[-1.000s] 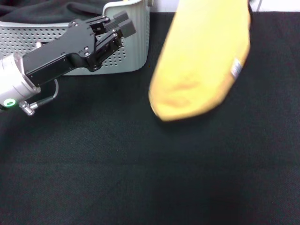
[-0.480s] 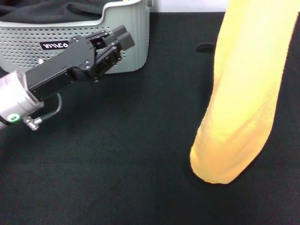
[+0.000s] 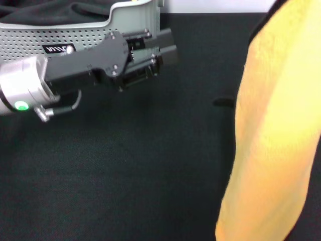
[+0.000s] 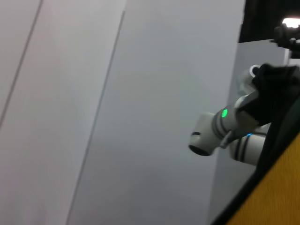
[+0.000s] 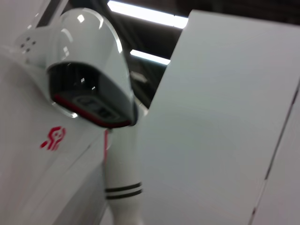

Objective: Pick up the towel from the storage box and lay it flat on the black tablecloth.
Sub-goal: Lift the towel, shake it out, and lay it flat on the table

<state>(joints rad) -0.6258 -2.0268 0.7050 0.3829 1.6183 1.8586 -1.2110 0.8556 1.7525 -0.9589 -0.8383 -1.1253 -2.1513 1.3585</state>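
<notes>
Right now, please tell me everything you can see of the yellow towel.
The towel is yellow-orange terry cloth with thin black trim along its upper edge. It hangs in a long vertical drape at the right of the head view, above the black tablecloth. Its top and bottom run out of frame, so what holds it is not visible.

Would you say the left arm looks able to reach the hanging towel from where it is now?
Probably yes. The left hand hovers just in front of the basket, and only bare black tablecloth lies between it and the towel hanging on the right, so nothing seems to block the way.
</notes>
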